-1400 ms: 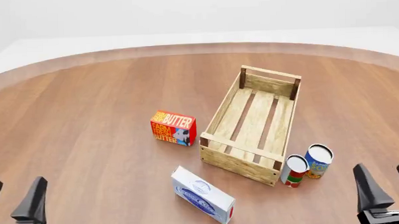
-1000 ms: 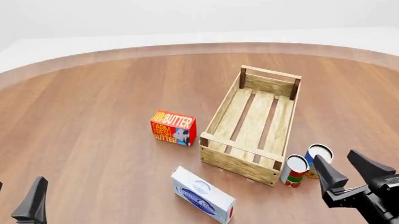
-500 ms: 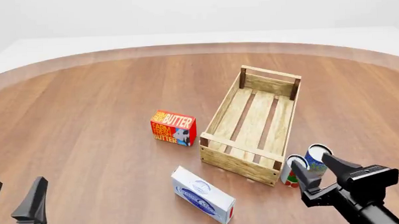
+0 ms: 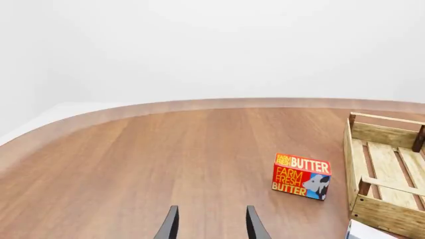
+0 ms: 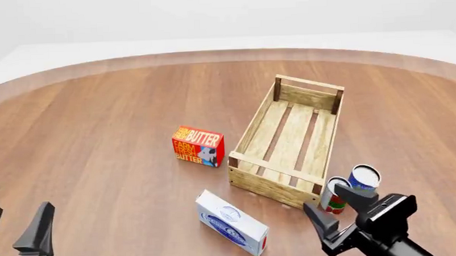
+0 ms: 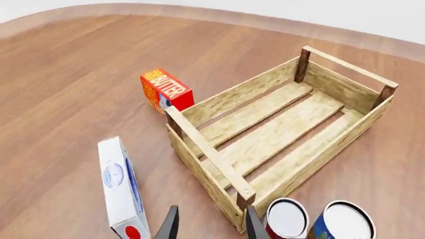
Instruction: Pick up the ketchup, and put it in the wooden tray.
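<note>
No ketchup shows in any view. The wooden tray is a long crate of light slats right of the table's centre, and nothing lies inside it; it also shows in the right wrist view and partly in the left wrist view. My right gripper is open with nothing between its fingers, low over the table just in front of the tray's near right corner, and its fingertips frame that corner. Open as well, my left gripper rests at the near left edge, far from the tray.
A red-and-green can and a blue can, both white-topped, stand at the tray's near right corner, right by my right gripper. A butter box stands left of the tray. A white-and-blue carton lies near the front.
My right gripper has swung in from the right edge, leftward, to sit in front of the two cans and partly cover them. The left arm and all objects have stayed put.
</note>
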